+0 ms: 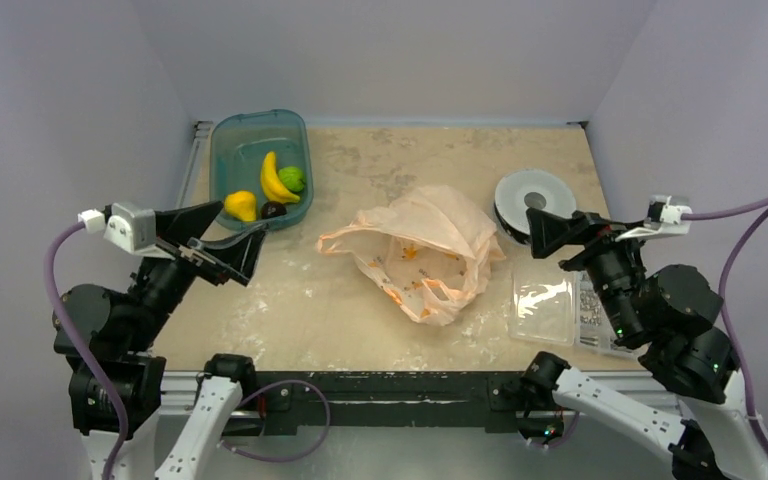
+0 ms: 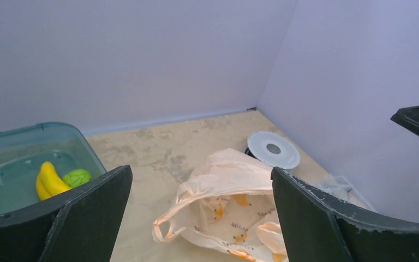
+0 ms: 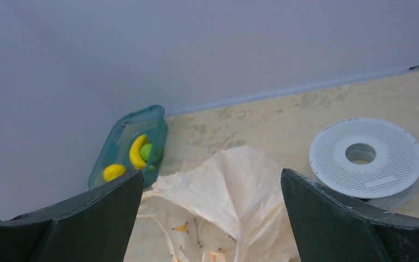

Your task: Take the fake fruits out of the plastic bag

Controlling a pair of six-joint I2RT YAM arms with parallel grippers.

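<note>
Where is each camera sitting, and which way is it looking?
Top: above and behind, looking down at the table, bag, tub and spool; left arm and right arm show.
Left wrist: on the left arm, facing the far right corner over the bag; its open fingers frame the view.
Right wrist: on the right arm, facing far left; its open fingers show.
Shared: both wrist views see bag, tub and spool.

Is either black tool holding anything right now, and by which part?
Nothing is held. The left tool and the right tool both stand open and empty, clear of the crinkly peach plastic bag.
</note>
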